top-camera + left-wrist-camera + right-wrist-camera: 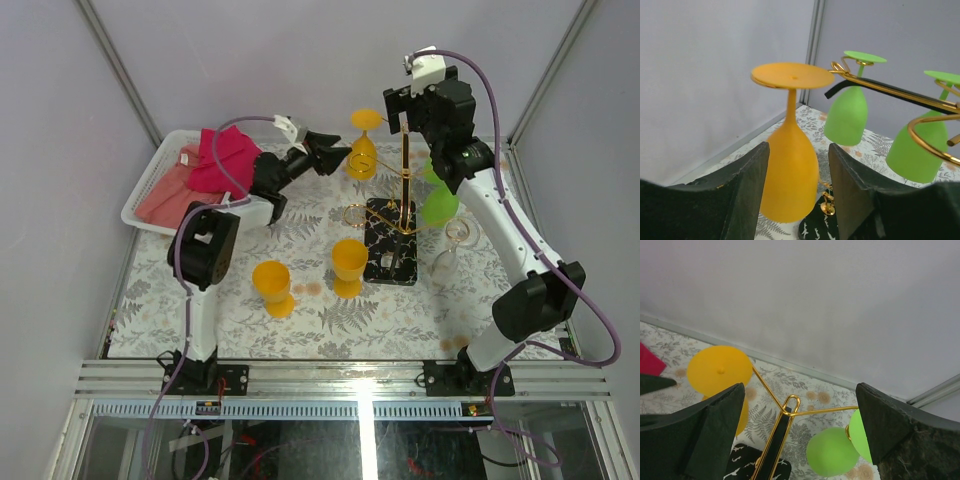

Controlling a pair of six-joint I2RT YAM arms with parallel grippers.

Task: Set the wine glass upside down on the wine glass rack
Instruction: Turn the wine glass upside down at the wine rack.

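From above, the left tool (338, 155) is flanking the orange wine glass (363, 152), which is hanging foot-up on the rack (403, 175).

The left wrist view alone is showing the fingers (747, 190) half parted and gripping nothing. Brushing the bowl while backing away is the risk, since the foot is sitting near the wire's tip.

In the right wrist view, the right tool (800, 430) is gaping wide and empty over the pole.

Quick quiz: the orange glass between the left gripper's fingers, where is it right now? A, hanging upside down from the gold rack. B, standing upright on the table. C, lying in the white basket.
A: the orange glass hangs bowl down with its flat foot on top, caught at a curled gold arm of the wine glass rack.
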